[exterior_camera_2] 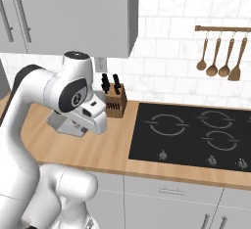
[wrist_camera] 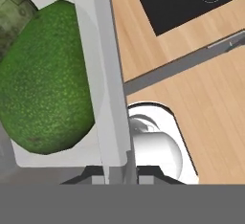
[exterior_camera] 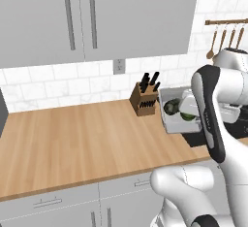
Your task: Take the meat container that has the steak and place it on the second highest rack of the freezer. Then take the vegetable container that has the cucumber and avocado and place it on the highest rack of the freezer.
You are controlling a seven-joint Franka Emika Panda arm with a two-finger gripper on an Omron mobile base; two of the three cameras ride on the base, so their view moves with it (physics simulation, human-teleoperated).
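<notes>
The vegetable container, a straight-walled grey tray, is at the right end of the wooden counter beside the knife block. My gripper is shut on its near wall, one fingertip on each side. In the hand view the bright green avocado fills the tray's left, and the dark green cucumber lies behind it. Both also show in the left base view as the cucumber and the avocado. My forearm covers much of the tray. I cannot tell whether it is lifted. The meat container, steak and freezer are out of view.
A knife block stands just left of the tray against the tiled wall. The black cooktop lies to its right, with wooden utensils hanging above. Pale wall cupboards hang overhead. Bare counter stretches left. A dark grey panel cuts in at the left edge.
</notes>
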